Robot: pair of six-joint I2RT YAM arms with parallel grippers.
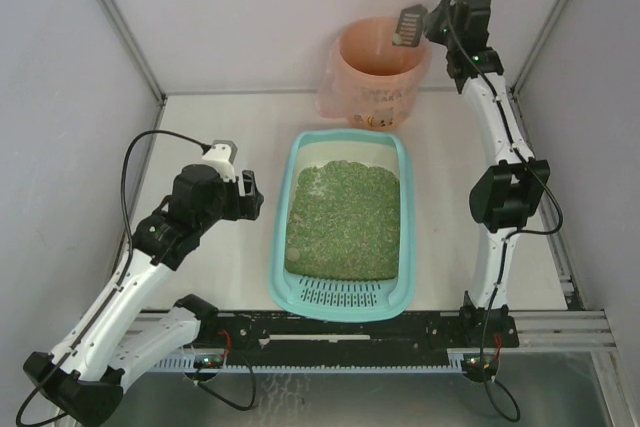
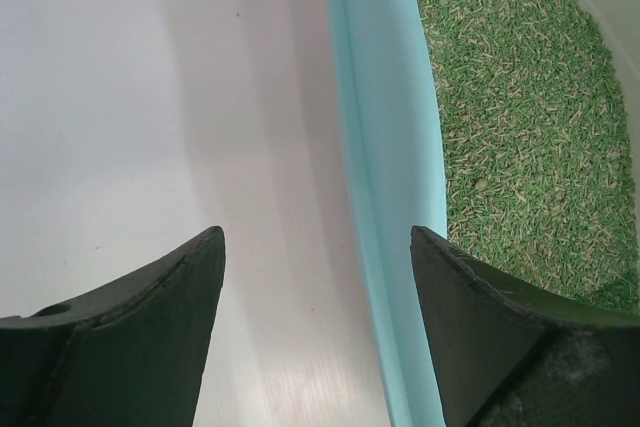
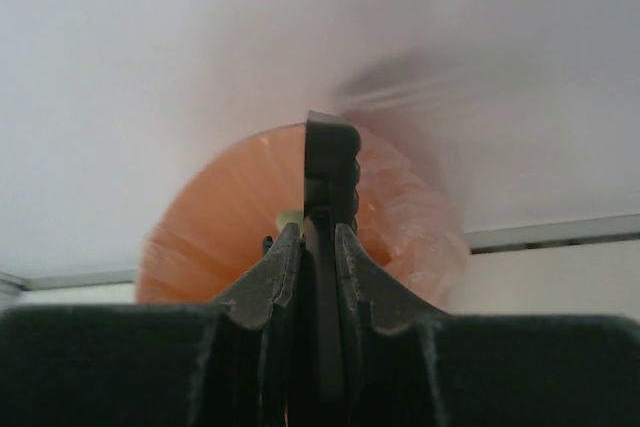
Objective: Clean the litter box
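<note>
Your litter box (image 1: 283,217) is sitting mid-frame, green litter (image 1: 345,217) filling it. Your left gripper (image 1: 250,197) is hovering spread wide just beside its left rim. Your right gripper (image 1: 425,22) is pinching the black scoop (image 1: 407,25) above the pink-bagged bin (image 1: 370,87), upper right.

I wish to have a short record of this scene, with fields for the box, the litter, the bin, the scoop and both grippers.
box: light teal, grate end on the near side
litter: green, inside the box
bin: round, pink bag, behind the box
scoop: black, slotted, held over the bin
right gripper: shut on the scoop
left gripper: open, empty, at the box's left rim
</note>
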